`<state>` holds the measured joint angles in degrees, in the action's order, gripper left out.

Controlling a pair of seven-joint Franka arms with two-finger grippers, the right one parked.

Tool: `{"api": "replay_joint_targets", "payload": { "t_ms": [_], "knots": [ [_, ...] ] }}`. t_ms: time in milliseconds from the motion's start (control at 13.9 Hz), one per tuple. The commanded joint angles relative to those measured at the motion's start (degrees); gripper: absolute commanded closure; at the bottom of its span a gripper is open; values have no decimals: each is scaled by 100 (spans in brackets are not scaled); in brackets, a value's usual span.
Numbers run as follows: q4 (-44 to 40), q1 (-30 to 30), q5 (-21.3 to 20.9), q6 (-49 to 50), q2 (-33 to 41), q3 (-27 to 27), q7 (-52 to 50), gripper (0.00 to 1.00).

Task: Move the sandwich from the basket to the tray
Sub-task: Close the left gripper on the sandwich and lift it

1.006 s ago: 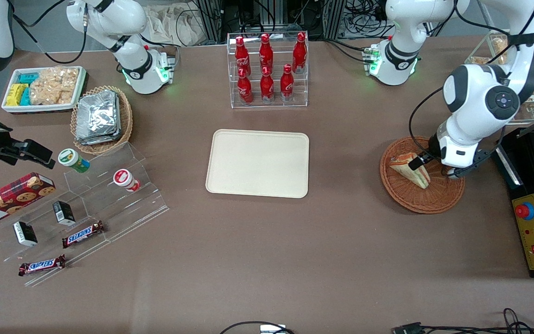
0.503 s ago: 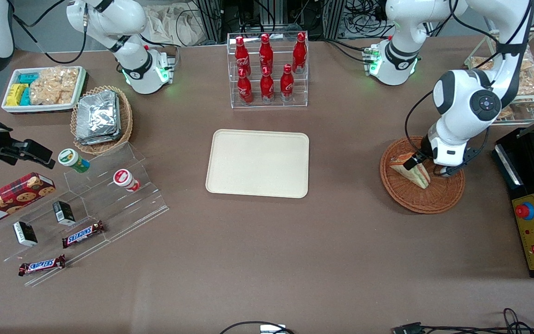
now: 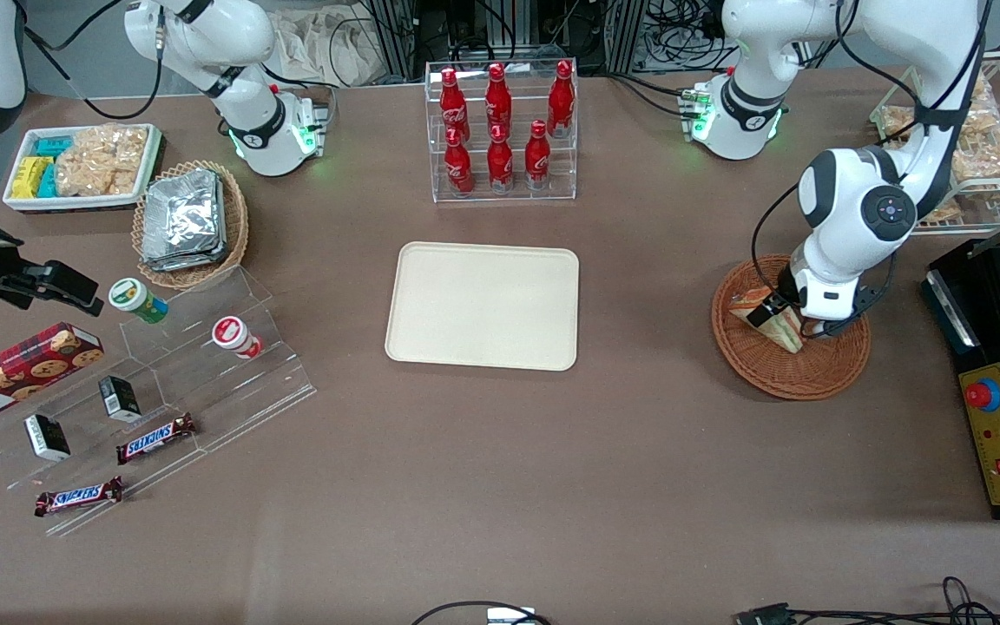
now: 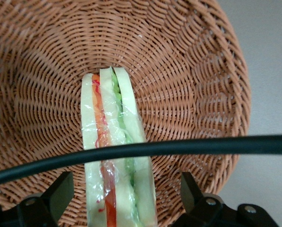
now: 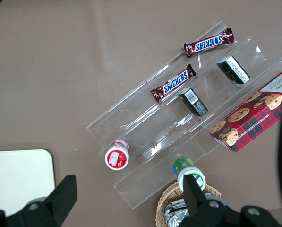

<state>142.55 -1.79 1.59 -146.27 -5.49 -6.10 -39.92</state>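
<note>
Two Snickers bars; claw astride sandwich

The front camera looked down steeply from high above the table's near edge, covering the whole tabletop from the tray to both arm bases. The left wrist camera pointed straight down at close range, filling its view with the basket and the sandwich; the gripper framed that sandwich. Both views shared the basket.
</note>
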Motion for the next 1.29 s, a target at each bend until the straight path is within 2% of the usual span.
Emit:
{"api": "replay_joint_targets", "payload": {
  "t_ms": [0,144,216,287,647,790,934,1222],
  "knots": [
    [115,21,-132,-262,-101,-5,-174,7],
    [115,12,-280,-262,-145,-5,-174,64],
    [124,12,-369,-262,-145,-5,-174,86],
    [124,4,-387,-262,-145,-5,-174,100],
    [115,-5,-396,-139,-40,4,-86,100],
    [45,-14,-413,342,231,4,-25,100],
    [19,-31,-667,800,600,12,212,100],
    [-296,-40,-677,1415,1102,12,861,100]
  ]
}}
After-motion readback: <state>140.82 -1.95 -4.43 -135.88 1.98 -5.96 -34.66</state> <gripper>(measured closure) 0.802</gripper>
